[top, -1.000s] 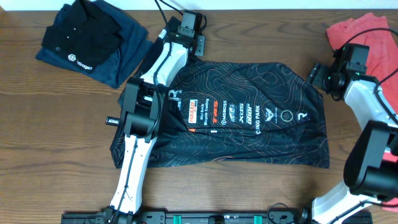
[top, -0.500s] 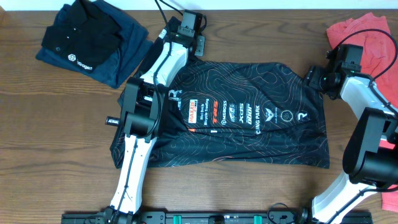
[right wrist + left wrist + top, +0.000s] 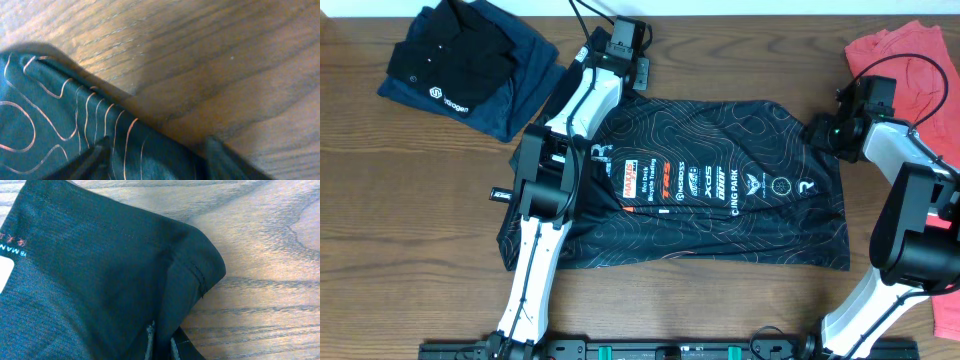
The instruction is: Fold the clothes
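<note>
The black jersey (image 3: 720, 185), with fine orange contour lines and rows of logos, lies spread flat in the middle of the table. My left gripper (image 3: 638, 82) is at its far left corner. In the left wrist view that gripper (image 3: 161, 341) is shut on a pinch of dark fabric (image 3: 110, 270). My right gripper (image 3: 818, 130) is at the jersey's far right corner. In the right wrist view it (image 3: 157, 160) is open, its two fingers standing apart on either side of the jersey's edge (image 3: 75, 115), low over the wood.
A folded black polo (image 3: 445, 60) on dark blue cloth lies at the far left. A coral-red garment (image 3: 915, 55) lies at the far right, just behind the right arm. Bare wooden table (image 3: 410, 230) surrounds the jersey.
My right gripper has moved left onto the jersey's far right corner and its jaws have narrowed. The left arm and the jersey have not moved.
</note>
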`<move>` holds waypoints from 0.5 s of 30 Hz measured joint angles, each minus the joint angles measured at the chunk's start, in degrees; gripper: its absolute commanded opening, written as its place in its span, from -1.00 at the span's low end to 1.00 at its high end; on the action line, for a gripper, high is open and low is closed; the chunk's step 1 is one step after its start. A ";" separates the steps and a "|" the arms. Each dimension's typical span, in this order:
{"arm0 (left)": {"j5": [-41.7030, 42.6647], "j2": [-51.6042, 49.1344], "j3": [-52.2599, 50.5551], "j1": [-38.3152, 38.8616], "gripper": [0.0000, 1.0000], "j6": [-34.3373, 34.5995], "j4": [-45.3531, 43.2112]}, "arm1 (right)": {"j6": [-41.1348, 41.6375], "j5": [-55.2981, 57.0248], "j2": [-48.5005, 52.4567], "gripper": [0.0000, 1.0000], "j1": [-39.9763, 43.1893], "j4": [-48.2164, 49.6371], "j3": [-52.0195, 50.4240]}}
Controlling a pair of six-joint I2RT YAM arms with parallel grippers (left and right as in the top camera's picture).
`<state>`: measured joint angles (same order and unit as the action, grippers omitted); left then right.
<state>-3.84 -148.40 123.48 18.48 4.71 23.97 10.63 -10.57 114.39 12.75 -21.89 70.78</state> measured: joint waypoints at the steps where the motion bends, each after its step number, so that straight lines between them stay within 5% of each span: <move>1: -0.02 0.00 0.00 0.00 -0.77 0.00 0.00 | 0.31 -0.07 0.00 -0.41 0.00 -0.04 0.00; 6: -0.02 0.02 0.00 0.00 -0.78 0.00 0.11 | 1.16 -0.13 0.00 -0.93 0.00 -0.52 0.00; 15: -0.02 1.14 0.00 0.00 -0.88 0.00 4.04 | 1.29 -0.13 0.00 -0.97 0.00 -1.73 0.09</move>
<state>-3.86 -147.26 123.48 18.48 4.71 28.01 11.92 -10.70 114.39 12.75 -23.62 70.87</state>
